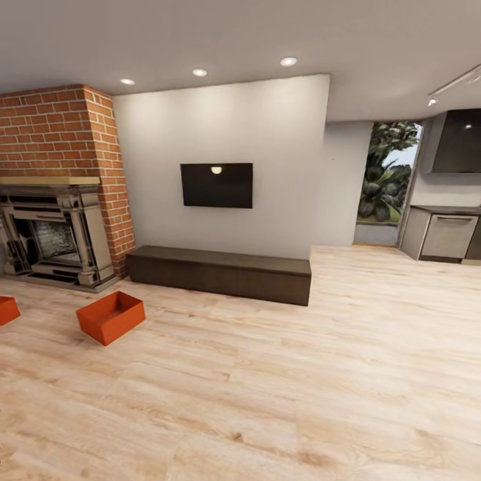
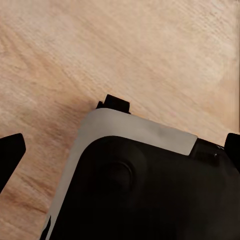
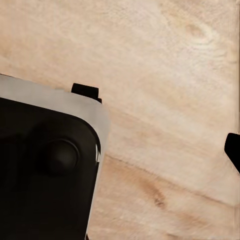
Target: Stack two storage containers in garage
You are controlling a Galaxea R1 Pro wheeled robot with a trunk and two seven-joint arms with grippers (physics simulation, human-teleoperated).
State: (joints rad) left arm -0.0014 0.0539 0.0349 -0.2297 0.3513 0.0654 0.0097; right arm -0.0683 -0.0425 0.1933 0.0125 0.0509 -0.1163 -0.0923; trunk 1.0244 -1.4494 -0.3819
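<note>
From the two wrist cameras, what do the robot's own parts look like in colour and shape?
In the left wrist view, the left pincer shows as two black fingertips at the frame's edges. Between them sits a rounded glossy black body with a light grey rim and a small black tab. The right wrist view shows a matching black, grey-edged body and one black fingertip. No cables or markings are visible.

Second storage container (image 1: 7, 309) edge-cropped
</note>
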